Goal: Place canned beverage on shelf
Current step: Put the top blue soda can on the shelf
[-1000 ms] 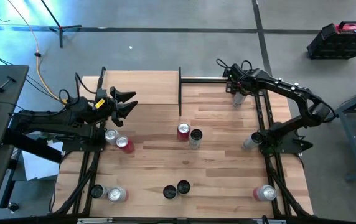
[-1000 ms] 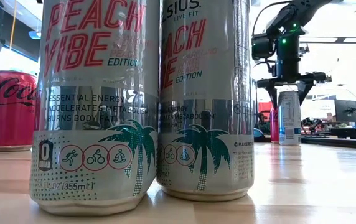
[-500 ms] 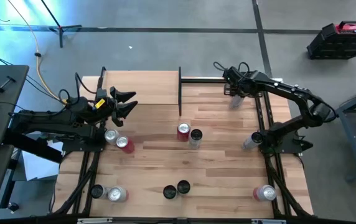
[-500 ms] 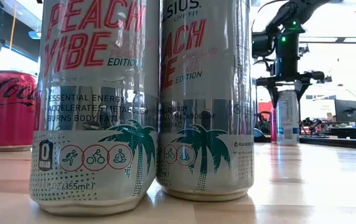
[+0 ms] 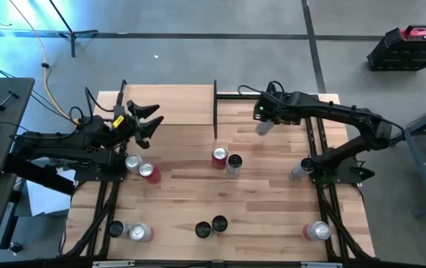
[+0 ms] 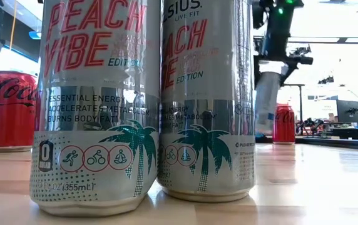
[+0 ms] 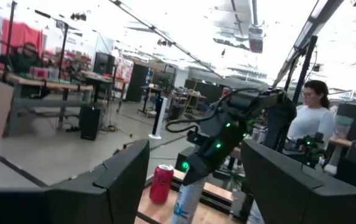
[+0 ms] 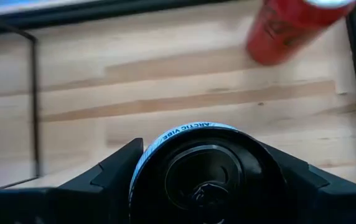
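Two sets of jaws: right gripper (image 5: 264, 123) clamps a can (image 8: 208, 173); left gripper (image 5: 152, 119) open.

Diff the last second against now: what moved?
The right gripper, jaws shut on a white can, lifted it off the wood and carried it left, away from the right edge; it now hangs tilted. A red can that it hid now shows behind. The left gripper barely shifted, jaws open and holding nothing. The other cans stayed put.
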Motion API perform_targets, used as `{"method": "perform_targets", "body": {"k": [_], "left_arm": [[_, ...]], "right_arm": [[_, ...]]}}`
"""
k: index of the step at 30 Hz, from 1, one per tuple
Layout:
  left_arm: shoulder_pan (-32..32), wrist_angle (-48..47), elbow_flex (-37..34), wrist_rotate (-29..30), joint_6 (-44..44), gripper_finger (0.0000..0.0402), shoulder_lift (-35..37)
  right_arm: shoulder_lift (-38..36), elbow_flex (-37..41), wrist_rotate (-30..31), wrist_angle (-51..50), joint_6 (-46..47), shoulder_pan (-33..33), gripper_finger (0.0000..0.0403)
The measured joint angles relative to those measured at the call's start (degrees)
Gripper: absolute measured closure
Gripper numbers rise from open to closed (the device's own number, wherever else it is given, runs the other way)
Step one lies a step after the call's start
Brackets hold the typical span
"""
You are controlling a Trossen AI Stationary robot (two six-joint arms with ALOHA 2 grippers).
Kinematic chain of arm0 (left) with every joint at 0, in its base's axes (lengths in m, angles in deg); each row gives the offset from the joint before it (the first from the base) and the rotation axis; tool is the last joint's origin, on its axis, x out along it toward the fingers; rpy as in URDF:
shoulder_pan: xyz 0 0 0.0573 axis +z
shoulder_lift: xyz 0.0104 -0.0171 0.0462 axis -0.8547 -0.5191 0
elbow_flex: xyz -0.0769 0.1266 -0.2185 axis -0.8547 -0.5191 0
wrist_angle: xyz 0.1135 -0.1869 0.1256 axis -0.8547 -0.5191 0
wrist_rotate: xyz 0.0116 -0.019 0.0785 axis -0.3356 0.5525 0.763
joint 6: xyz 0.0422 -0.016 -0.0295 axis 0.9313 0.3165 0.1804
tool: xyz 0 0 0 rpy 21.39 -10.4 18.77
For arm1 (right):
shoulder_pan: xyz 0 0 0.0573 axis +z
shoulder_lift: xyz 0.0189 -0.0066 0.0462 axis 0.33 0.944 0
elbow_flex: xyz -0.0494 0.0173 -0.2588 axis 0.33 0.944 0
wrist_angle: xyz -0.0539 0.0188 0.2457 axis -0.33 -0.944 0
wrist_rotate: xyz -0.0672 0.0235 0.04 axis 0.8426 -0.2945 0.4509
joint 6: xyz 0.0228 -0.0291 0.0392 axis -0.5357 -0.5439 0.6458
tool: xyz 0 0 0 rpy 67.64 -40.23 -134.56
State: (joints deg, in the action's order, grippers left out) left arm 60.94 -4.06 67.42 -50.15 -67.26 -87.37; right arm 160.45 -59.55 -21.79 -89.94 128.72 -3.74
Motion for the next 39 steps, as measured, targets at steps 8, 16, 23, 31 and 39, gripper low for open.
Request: {"method": "perform_targets", "body": {"k": [8,16,23,31,39], "left_arm": [[0.0,0.6,0.0,0.0,4.6,0.0158,0.0],[0.0,0.0,0.0,0.0,5.0,0.0158,0.0],[0.0,-0.9,0.0,0.0,5.0,0.0158,0.0],[0.0,-0.9,0.0,-0.1,5.0,0.0158,0.0],[0.0,-1.1,0.0,-0.1,4.9,0.0158,0.3]], "right_arm": [[13.6,-19.5,2.2,-12.5,1.6,5.1,0.0149],[23.0,-26.4,1.6,-12.2,1.2,4.7,0.0149],[24.9,-26.4,1.2,-10.1,0.6,2.6,0.0148],[28.0,-26.4,1.4,-7.3,0.3,1.2,0.0148],[30.1,-26.4,0.4,-6.3,0.2,1.0,0.0148]]}}
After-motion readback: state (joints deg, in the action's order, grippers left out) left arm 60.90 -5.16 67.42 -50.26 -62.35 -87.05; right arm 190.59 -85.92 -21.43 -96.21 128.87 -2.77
